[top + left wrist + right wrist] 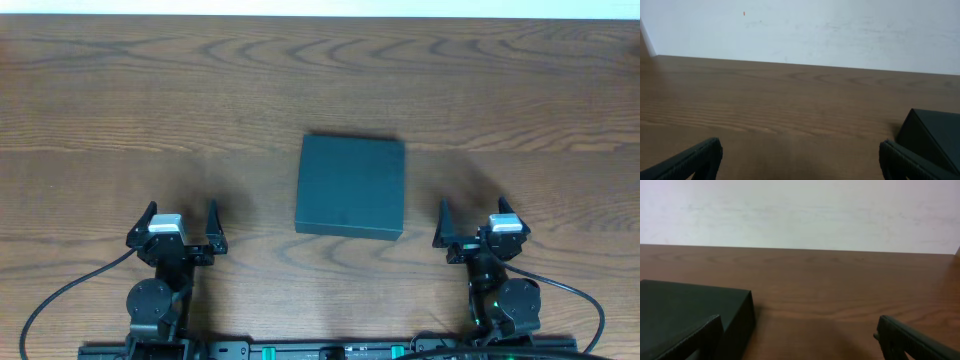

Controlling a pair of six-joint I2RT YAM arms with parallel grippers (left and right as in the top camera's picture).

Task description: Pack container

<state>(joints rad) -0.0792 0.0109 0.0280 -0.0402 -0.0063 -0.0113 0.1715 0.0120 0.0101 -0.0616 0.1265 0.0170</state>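
The container (pixel 351 187) is a dark teal-green rectangular box, lid shut, lying flat in the middle of the wooden table. Its corner shows at the right edge of the left wrist view (pixel 935 132) and at the lower left of the right wrist view (pixel 687 312). My left gripper (pixel 181 222) is open and empty, near the front edge, to the left of the box. My right gripper (pixel 474 218) is open and empty, to the right of the box. Neither touches the box. In the wrist views the left gripper (pixel 800 160) and right gripper (pixel 797 340) hold nothing between their fingers.
The wooden table (pixel 150 100) runs back to a white wall (pixel 815 30). Black cables (pixel 60 300) trail from both grippers' wrists toward the front edge. No other objects show.
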